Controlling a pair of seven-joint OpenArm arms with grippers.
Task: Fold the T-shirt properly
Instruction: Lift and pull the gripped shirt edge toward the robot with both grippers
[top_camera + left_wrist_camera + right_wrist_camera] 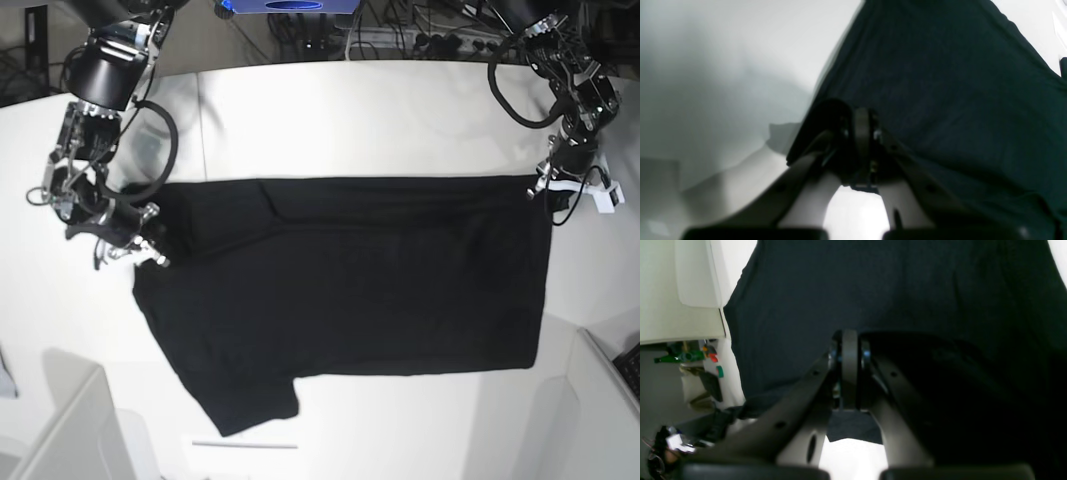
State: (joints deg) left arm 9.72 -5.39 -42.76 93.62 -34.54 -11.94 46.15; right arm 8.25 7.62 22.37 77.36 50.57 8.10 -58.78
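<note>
I have both pincers, left [545,185] and right [150,252], clamped tight on the large black cloth T-shirt's [350,280] upper corners, stretching it flat over the white table [350,120] for folding.

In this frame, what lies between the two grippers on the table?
Only the T-shirt: in the base view, black cloth runs unbroken from the right gripper to the left gripper, both with jaws shut on its edge.
</note>
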